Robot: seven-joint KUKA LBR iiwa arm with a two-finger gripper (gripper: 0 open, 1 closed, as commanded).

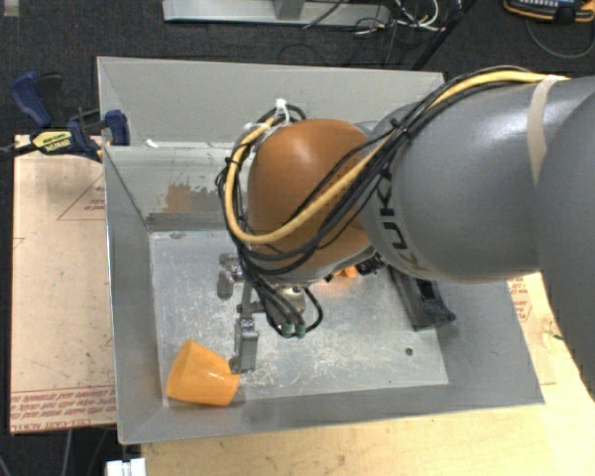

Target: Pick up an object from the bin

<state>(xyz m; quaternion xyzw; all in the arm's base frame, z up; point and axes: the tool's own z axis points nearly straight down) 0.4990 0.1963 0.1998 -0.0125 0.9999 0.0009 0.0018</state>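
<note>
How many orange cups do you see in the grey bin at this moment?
1. The orange cup lies on its side near the bin's lower-left corner. The arm covers the middle of the bin, so others may be hidden.

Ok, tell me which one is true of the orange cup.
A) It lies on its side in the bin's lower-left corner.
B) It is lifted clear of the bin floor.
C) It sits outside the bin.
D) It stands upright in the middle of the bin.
A: the orange cup lies tipped over on the bin floor at the view's lower left, close beside the end effector.
</note>
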